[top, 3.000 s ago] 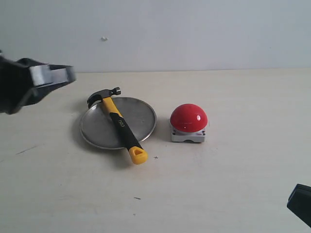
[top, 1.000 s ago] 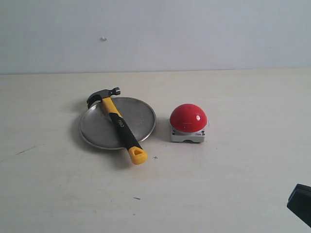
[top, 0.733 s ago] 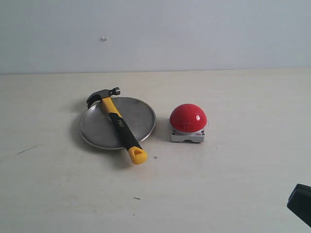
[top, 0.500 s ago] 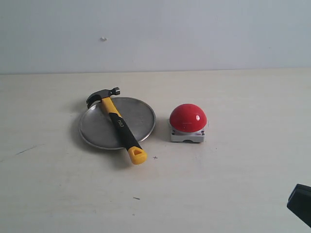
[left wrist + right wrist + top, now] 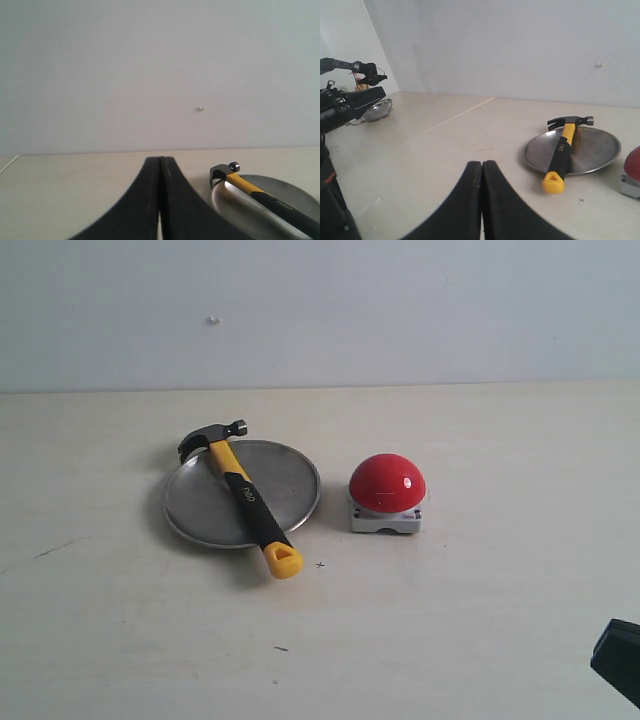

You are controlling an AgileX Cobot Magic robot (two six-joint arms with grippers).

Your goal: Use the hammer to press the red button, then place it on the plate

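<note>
The hammer (image 5: 245, 498) lies across the silvery plate (image 5: 285, 480), its dark head over the far left rim and its yellow end past the near rim. The red button (image 5: 387, 482) sits on its grey base just right of the plate. In the left wrist view my left gripper (image 5: 161, 162) is shut and empty, with the hammer (image 5: 250, 187) and plate (image 5: 280, 192) off to one side. In the right wrist view my right gripper (image 5: 482, 165) is shut and empty, well short of the hammer (image 5: 561, 150), the plate (image 5: 600, 145) and the red button (image 5: 634, 167).
A pale wooden table (image 5: 480, 620) carries everything, with a white wall behind. A dark part of the right arm (image 5: 618, 660) pokes in at the lower right corner of the exterior view. The other arm (image 5: 347, 102) and a small metal dish (image 5: 377, 111) show far off in the right wrist view.
The left gripper, in the exterior view's upper left three seconds ago, has left that view. Hammer, plate and button have stayed put over the last second.
</note>
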